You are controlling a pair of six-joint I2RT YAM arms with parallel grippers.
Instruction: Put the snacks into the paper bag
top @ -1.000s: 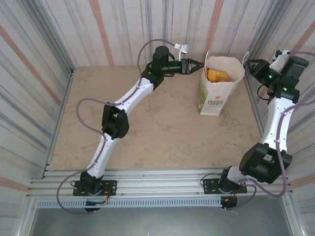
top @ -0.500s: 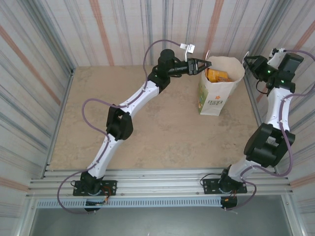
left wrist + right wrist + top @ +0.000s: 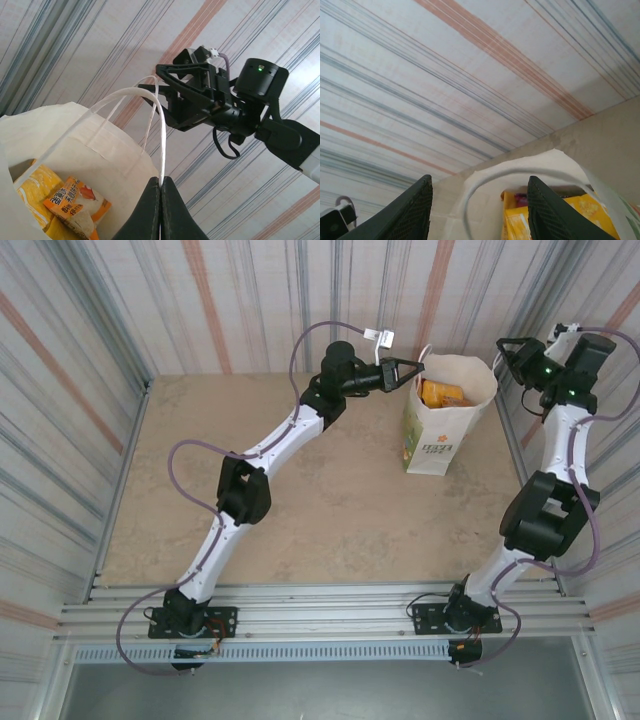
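Observation:
The white paper bag (image 3: 437, 435) stands upright at the back right of the table, its logo side toward the camera. Yellow-orange snacks (image 3: 445, 393) lie inside it; the left wrist view shows an orange-and-white packet (image 3: 75, 200), and the right wrist view a yellow packet (image 3: 570, 215) with a purple one (image 3: 520, 200) behind. My left gripper (image 3: 415, 367) sits at the bag's left rim, shut on a white cord handle (image 3: 161, 130). My right gripper (image 3: 508, 350) hovers open above the bag's right rim. The other handle cord (image 3: 520, 172) arcs between its fingers (image 3: 420, 210) without touching them.
Striped walls close in the table on the back and both sides, and the bag stands close to the right wall (image 3: 520, 455). The beige tabletop (image 3: 300, 510) stretches left and forward of the bag.
My left gripper moved right to the bag's rim and shut on the cord handle. The right arm straightened up, carrying its open gripper toward the back wall.

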